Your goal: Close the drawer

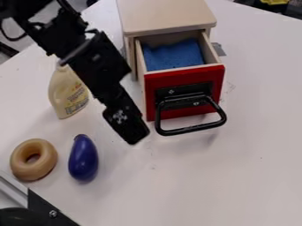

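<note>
Black gripper (135, 135) left of the handle (191, 129); wide or narrow, cannot tell. Likely trouble: an off-centre push from the left skews the drawer (180, 76) and jams it, or snags the handle. Drawer juts from the cabinet (166, 17), red front, pale wooden sides, blue item (174, 56) inside.

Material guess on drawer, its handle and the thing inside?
Drawer: looks like pale wood on the sides, smooth red-painted front; painted wood or plastic, can't tell.
Handle: glossy black bar with highlights along it, metal or hard plastic.
Blue thing inside: matte, uneven top edge, dark specks; probably sponge or foam.
</note>
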Available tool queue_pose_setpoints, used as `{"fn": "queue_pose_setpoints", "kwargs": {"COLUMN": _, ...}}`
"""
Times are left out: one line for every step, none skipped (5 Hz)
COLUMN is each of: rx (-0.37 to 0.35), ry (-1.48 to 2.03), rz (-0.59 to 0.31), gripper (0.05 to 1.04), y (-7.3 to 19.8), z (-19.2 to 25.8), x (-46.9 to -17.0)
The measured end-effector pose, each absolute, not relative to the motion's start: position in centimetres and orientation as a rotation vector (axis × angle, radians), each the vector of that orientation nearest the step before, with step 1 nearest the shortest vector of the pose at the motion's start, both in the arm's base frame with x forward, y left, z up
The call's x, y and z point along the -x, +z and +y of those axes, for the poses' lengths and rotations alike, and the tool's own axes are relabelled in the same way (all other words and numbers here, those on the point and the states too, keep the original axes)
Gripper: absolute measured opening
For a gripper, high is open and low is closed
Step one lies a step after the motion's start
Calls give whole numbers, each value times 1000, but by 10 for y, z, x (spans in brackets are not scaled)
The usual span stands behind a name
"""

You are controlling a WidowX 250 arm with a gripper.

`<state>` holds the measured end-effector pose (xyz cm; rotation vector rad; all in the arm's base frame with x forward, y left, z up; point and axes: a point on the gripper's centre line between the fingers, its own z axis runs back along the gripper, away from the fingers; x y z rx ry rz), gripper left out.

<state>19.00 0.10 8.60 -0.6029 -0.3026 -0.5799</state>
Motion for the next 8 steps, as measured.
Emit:
{"fn": "queue_pose_setpoints", "kwargs": {"rx": 635, "ry": -604, "rz": -302, "gripper": 995, "y": 81, "z": 1, "x": -200}}
{"fn": "queue_pose_setpoints", "kwargs": {"rx": 667, "ry": -627, "rz": -305, "gripper": 995, "y": 81, "z": -8, "x": -211}}
{"fn": "queue_pose_setpoints", "kwargs": {"rx": 713, "ry": -635, "rz": -283, "gripper": 995, "y": 73, "z": -23, "x": -216}}
{"fn": "queue_pose_setpoints", "kwargs": {"rx": 736, "ry": -636, "rz": -279, "gripper": 995, "y": 72, "z": -36, "x": -221}}
{"fn": "queue_pose_setpoints", "kwargs": {"rx": 740, "ry": -621, "rz": -275, "gripper": 995, "y": 67, "z": -36, "x": -226}}
{"fn": "queue_pose_setpoints", "kwargs": {"rx": 723, "ry": -612, "rz": -247, "gripper": 995, "y": 51, "z": -27, "x": -238}}
{"fn": "queue_pose_setpoints", "kwargs": {"rx": 697, "ry": -551, "rz": -281, "gripper": 995, "y": 44, "z": 0, "x": -265}}
{"fn": "queue_pose_setpoints", "kwargs": {"rx": 668, "ry": -485, "rz": -327, "gripper": 995, "y": 41, "z": 32, "x": -292}}
